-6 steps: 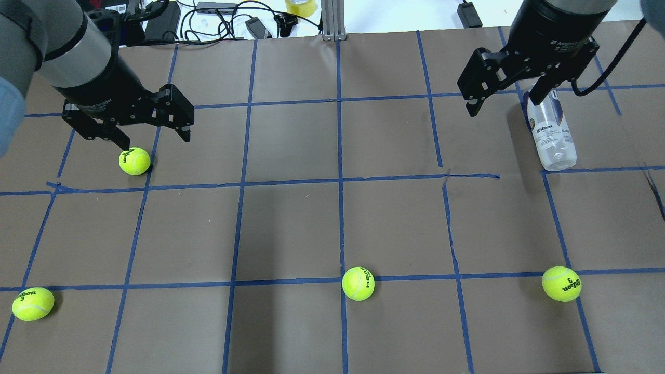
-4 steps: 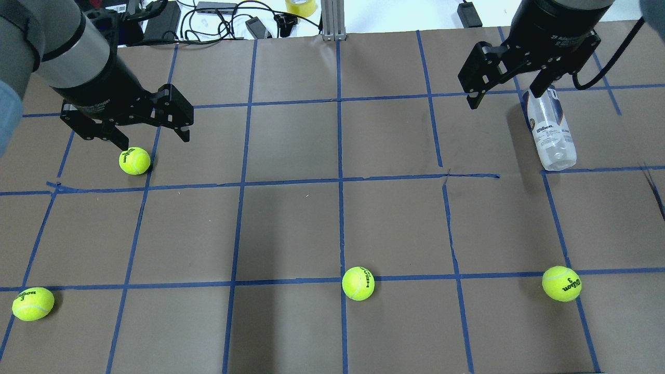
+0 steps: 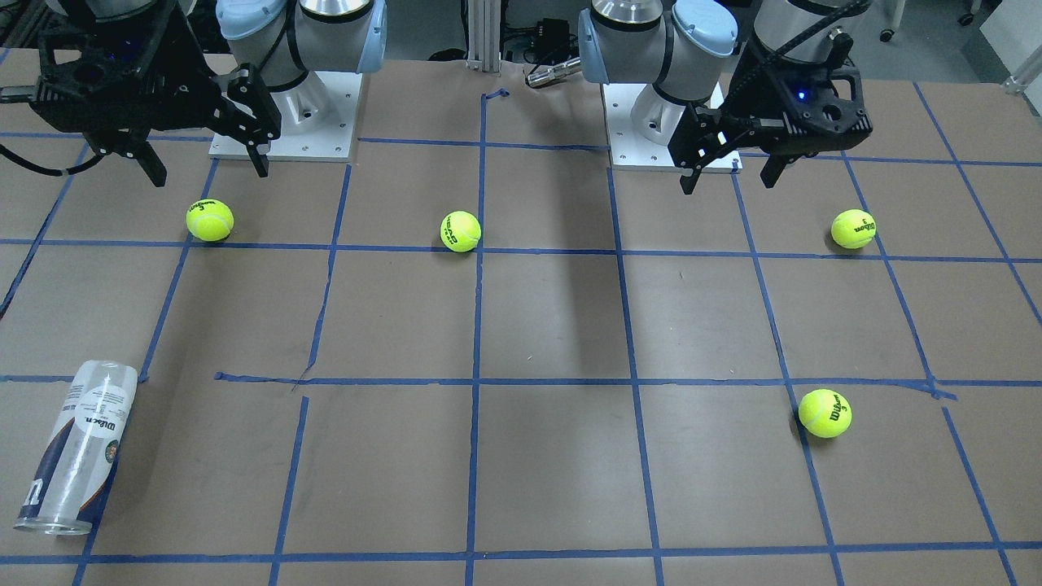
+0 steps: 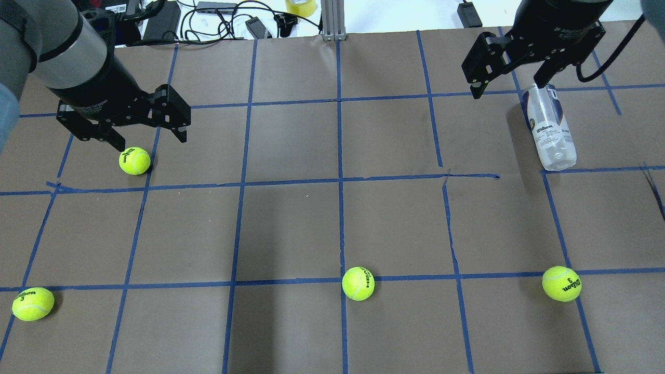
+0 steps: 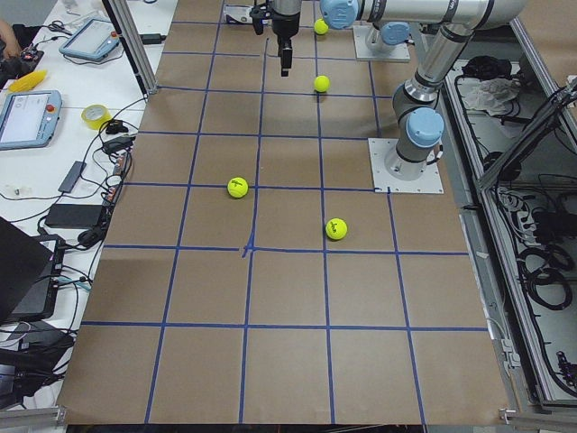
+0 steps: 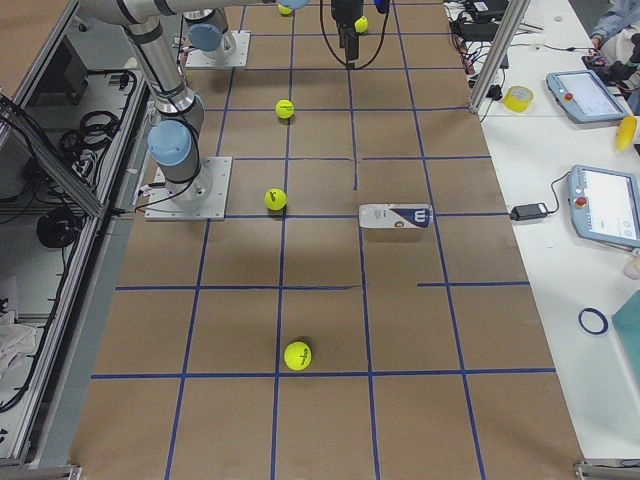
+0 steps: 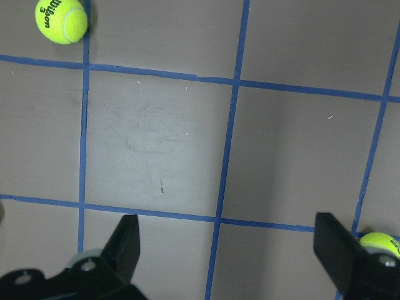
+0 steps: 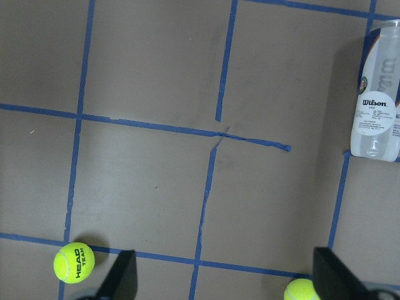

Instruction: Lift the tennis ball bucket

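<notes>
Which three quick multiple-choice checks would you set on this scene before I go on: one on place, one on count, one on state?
1. On which side does the can lie?
A. the robot's right
B. the centre
C. the robot's left

2. How many balls are in view?
A. two
B. three
C. four

3. What is the right gripper doing?
A. shut on the can
B. open, holding nothing
C. shut on a ball

Answers:
1. A: in the overhead view the can lies far over on the view's right, which is the robot's right.
2. C: the overhead view shows four yellow-green balls.
3. B: its jaws stand wide apart, and its wrist view shows nothing between them.
</notes>
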You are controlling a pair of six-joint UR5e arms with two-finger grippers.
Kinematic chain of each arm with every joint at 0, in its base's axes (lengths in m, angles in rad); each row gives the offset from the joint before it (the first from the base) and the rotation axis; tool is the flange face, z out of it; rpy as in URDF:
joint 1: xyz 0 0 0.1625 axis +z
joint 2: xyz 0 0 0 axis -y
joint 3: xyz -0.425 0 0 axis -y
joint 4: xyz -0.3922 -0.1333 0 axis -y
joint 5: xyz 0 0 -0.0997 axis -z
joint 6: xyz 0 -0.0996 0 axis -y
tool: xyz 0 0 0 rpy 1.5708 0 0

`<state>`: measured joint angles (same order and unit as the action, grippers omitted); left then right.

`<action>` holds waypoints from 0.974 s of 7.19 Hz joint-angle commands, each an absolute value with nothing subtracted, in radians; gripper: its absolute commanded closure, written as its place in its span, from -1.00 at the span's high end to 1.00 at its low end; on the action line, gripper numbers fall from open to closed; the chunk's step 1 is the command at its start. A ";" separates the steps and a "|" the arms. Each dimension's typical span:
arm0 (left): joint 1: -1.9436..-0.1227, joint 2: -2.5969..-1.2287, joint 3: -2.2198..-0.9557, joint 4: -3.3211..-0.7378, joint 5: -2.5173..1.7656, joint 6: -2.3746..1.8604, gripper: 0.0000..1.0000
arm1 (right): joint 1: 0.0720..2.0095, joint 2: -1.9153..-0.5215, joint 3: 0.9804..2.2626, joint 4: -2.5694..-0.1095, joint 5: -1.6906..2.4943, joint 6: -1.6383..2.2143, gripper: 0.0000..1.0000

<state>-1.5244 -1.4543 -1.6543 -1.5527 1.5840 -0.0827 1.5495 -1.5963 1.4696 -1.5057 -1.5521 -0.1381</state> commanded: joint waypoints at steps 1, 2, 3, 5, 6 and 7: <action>-1.525 -1.451 -1.660 -1.555 1.583 -0.084 1.00 | 1.516 -1.589 1.470 -1.479 -1.546 0.004 1.00; -1.522 -1.448 -1.658 -1.557 1.592 -0.084 1.00 | 1.511 -1.588 1.470 -1.479 -1.552 0.002 1.00; -1.520 -1.450 -1.660 -1.557 1.589 -0.083 1.00 | 1.506 -1.557 1.470 -1.497 -1.569 0.002 1.00; -1.516 -1.451 -1.658 -1.549 1.591 -0.074 1.00 | 1.424 -1.405 1.444 -1.637 -1.627 -0.003 1.00; -1.516 -1.450 -1.655 -1.549 1.592 -0.074 1.00 | 1.361 -1.285 1.398 -1.714 -1.631 -0.049 1.00; -1.516 -1.456 -1.657 -1.545 1.589 -0.072 1.00 | 1.333 -1.169 1.325 -1.754 -1.631 -0.096 1.00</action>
<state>-1.5159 -1.4519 -1.6569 -1.5485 1.5909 -0.0740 1.3834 -1.3091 1.3975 -1.6873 -1.6231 -0.0456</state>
